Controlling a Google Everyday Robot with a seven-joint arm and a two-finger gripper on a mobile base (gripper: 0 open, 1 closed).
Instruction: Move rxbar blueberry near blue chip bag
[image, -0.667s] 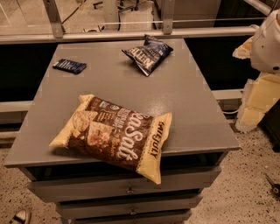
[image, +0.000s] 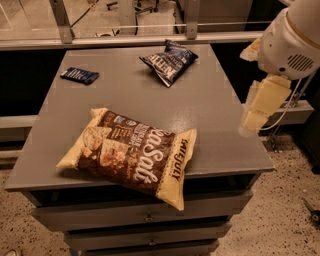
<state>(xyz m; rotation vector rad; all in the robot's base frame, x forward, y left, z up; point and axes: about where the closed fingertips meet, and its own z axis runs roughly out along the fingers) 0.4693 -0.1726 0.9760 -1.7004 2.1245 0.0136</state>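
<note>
Camera view has the gripper (image: 255, 115) at the right of the frame, hanging off the table's (image: 220, 120) right edge and holding nothing. It is spread wide open.

The blue chip bag (image: 169, 62) lies nearest it, at upper centre of the tabletop. The small blueberry bar (image: 79, 75) lies flat at upper left, close to the table's left edge and well apart from the chip bag. A big brown snack bag (image: 132, 155) fills the lower centre, its corner hanging over the front edge above the drawers (image: 145, 217).

The step in hand looks like the reach for the bar, already under way. It would be best to cross above the chip bag rather than brush it, then come straight down on the bar, since it is thin and could skid toward the left edge if nudged sideways.

Bare tabletop runs between bar and chip bag, so the carry has a free lane. The spot just left of the chip bag looks like good room to set it down.
</note>
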